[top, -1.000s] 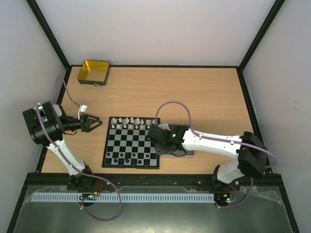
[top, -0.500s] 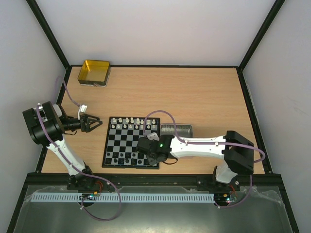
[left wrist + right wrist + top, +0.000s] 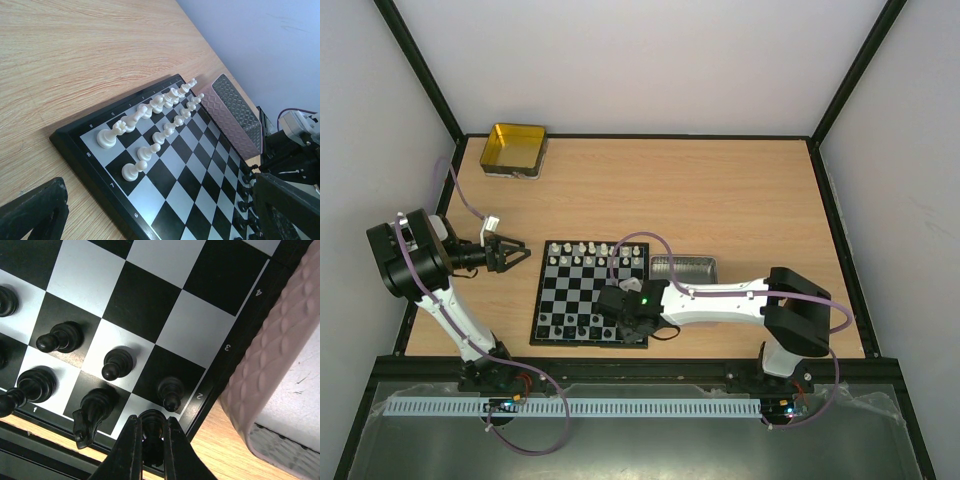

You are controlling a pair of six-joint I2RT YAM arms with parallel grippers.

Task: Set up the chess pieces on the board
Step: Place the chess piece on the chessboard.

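Note:
The board lies at the table's near middle. White chess pieces fill its two far rows, and they show in the left wrist view. Black chess pieces stand on the near rows. My right gripper is at the board's near right corner. In the right wrist view it is shut on a black piece over the corner square, next to a black pawn and a knight. I cannot tell if the piece touches the board. My left gripper is open and empty, left of the board.
A silver-grey tray sits against the board's right edge, close to my right wrist. A gold-yellow tin stands at the far left corner. Black frame posts edge the table.
My right gripper has moved from the tray's left edge down and left to the board's near right corner, carrying the black piece. The left arm has not moved.

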